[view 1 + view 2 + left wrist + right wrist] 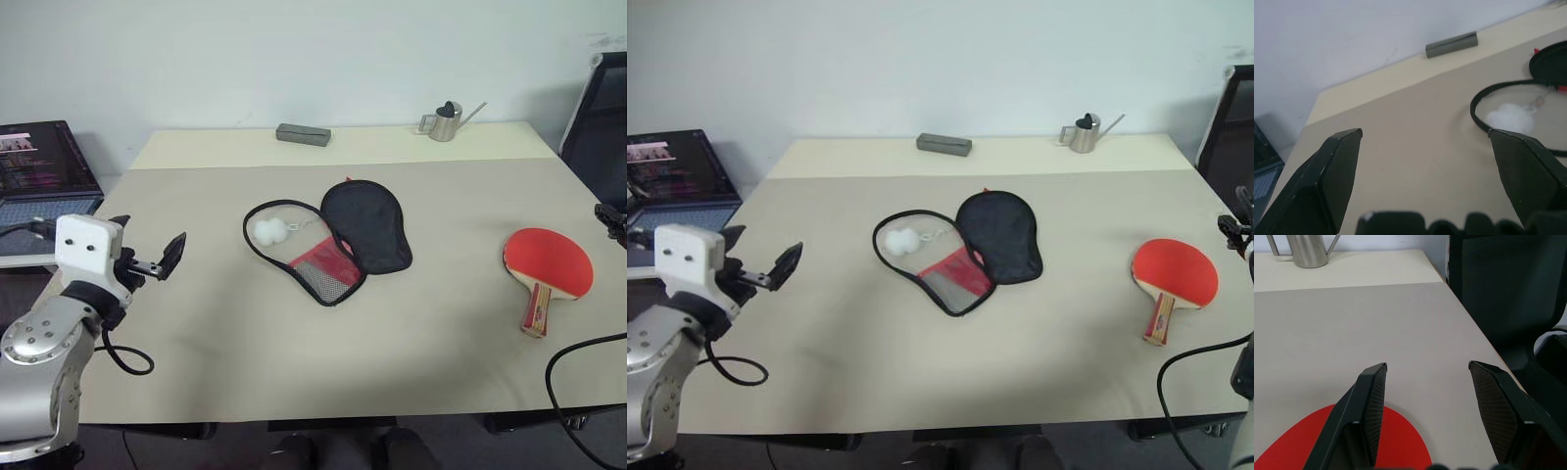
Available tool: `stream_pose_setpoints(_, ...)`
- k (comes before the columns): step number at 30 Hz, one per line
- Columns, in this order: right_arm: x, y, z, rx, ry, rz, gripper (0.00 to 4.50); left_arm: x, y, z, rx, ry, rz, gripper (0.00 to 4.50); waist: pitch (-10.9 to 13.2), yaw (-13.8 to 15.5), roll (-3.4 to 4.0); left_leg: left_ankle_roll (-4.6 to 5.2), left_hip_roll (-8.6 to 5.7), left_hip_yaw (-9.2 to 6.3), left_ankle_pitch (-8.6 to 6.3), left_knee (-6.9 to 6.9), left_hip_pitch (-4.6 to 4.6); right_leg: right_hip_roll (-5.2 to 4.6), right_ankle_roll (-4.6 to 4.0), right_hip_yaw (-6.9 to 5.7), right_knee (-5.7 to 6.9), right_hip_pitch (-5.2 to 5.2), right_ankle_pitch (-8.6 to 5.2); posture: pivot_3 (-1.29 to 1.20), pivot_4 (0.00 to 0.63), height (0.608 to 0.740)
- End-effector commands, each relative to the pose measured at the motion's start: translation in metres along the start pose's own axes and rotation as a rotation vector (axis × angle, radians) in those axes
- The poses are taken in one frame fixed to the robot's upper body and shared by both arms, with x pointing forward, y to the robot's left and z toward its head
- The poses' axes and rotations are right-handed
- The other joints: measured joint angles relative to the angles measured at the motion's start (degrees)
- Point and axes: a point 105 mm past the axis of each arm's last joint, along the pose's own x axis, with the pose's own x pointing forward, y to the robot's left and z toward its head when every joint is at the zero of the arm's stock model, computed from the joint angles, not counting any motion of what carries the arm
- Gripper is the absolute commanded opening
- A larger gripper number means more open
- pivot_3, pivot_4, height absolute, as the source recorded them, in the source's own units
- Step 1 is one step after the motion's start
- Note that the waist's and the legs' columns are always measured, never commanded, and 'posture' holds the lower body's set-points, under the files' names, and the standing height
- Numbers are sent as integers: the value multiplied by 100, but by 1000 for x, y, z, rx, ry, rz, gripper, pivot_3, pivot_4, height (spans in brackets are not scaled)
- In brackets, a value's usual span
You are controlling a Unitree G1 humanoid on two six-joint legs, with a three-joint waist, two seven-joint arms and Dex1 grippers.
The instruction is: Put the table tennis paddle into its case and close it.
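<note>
Case (328,240) lies unzipped mid-table, paddle (547,266) well apart (handle toward robot). Left gripper (1425,142) spread wide, empty. Right gripper (1427,382) parted, empty, above paddle.

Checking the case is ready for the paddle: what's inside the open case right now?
The open case holds only its white pom-pom on a chain, beside the red mesh pocket. Whatever lies under the black flap is hidden.

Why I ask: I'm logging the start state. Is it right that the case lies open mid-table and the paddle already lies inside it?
Not quite. The case does lie open mid-table, but the paddle lies on the table off to the right, apart from it. The left eye view shows this.
</note>
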Motion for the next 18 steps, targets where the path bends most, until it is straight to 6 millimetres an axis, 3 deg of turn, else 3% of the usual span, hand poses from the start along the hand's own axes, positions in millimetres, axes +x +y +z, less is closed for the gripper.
stream_pose_setpoints(1,0,0,18,-3,-58,2,2917,-7,12,16,50,-61,55,4500,0,3,0,3,0,0,-1,0,0,0,0,5,0,0,0,0,150,740)
stream_pose_setpoints(11,1,10,16,-6,-54,79,2917,-13,26,10,44,-51,67,4500,1,8,-1,10,2,23,-6,1,13,6,10,47,-1,0,7,0,150,740)
stream_pose_setpoints(18,8,45,11,2,-54,255,2917,-22,37,4,22,-54,87,4500,1,-7,-2,19,10,33,-12,2,20,13,6,54,-2,0,12,0,150,740)
